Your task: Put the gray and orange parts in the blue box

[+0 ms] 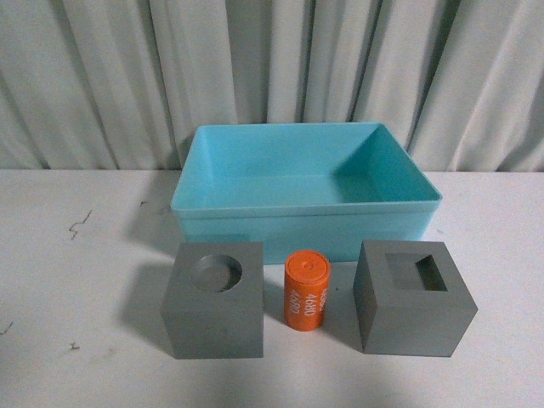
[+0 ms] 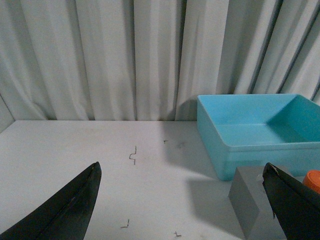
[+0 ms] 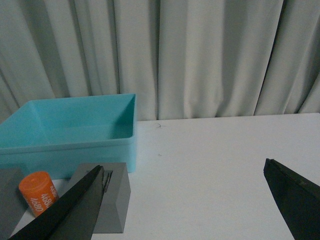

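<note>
In the front view a gray cube with a round recess (image 1: 212, 297) stands at the left, an orange cylinder with white digits (image 1: 306, 290) in the middle and a gray cube with a square recess (image 1: 414, 296) at the right. All three stand in a row before the light-blue box (image 1: 306, 223), which holds nothing. Neither arm shows in the front view. My left gripper (image 2: 182, 172) is open over bare table, with the round-recess cube (image 2: 250, 202) just beside one fingertip. My right gripper (image 3: 185, 172) is open too, the square-recess cube (image 3: 107, 200) and the cylinder (image 3: 39, 192) off to one side.
The parts and box stand on a white table (image 1: 76, 280) with small dark scuff marks (image 1: 79, 224). A pleated pale curtain (image 1: 127, 76) hangs close behind the box. Open table surface lies on either side of the row of parts.
</note>
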